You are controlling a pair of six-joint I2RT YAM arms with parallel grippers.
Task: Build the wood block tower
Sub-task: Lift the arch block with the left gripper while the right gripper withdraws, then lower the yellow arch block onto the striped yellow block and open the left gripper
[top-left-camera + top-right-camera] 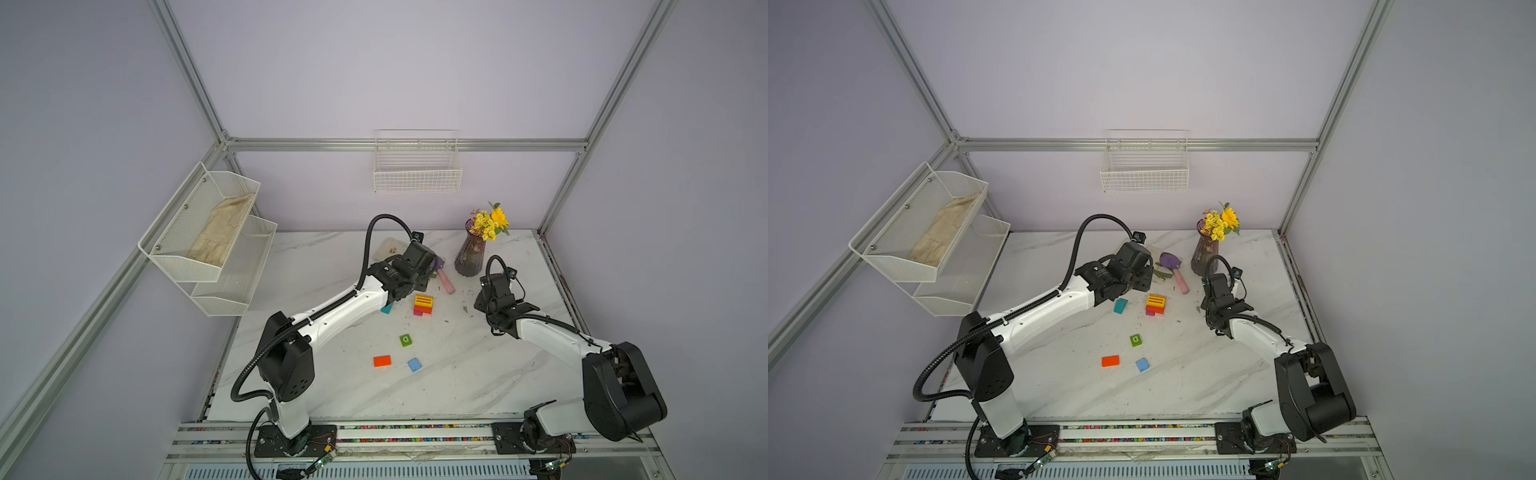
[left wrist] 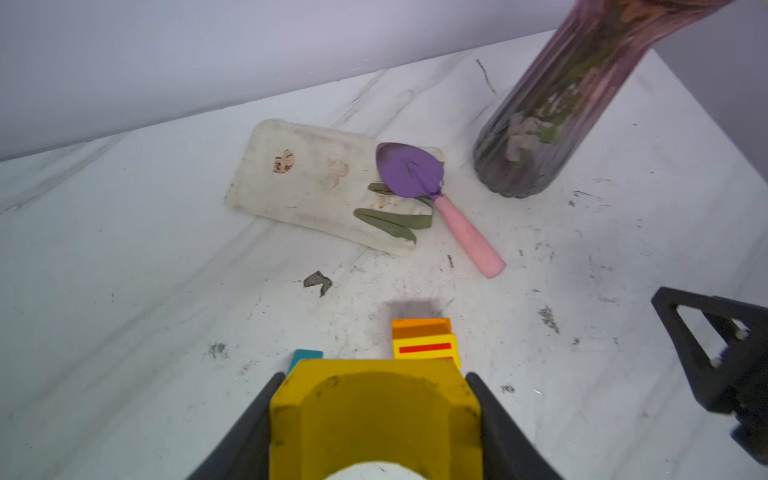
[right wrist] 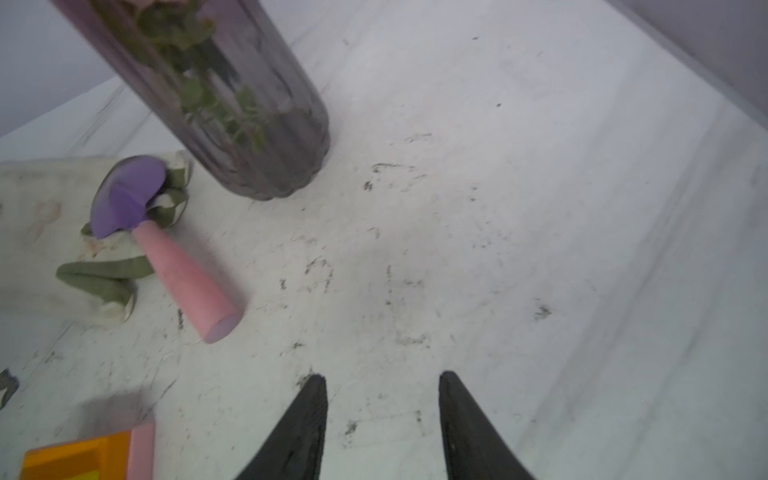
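My left gripper (image 2: 374,376) gripped a yellow arch block (image 2: 374,419), one jaw pressed on each flank of it. Just past it stood the tower (image 2: 426,343): a yellow block with red stripes on top, orange under it, red and pink at the foot. In both top views the tower (image 1: 423,305) (image 1: 1155,304) sat just below the middle of the frame, with my left wrist directly above it in the frame. A teal block (image 1: 1120,305) lay just left of the tower. Lower in the frame, apart from each other, lay a green block (image 1: 406,340) marked D, an orange-red block (image 1: 382,360) and a blue block (image 1: 414,365). My right gripper (image 3: 382,376) hung over the marble table (image 3: 540,208), jaws partway apart with nothing between them. A purple trowel (image 2: 409,170) rested on a glove (image 2: 311,178) beside the vase (image 2: 548,124).
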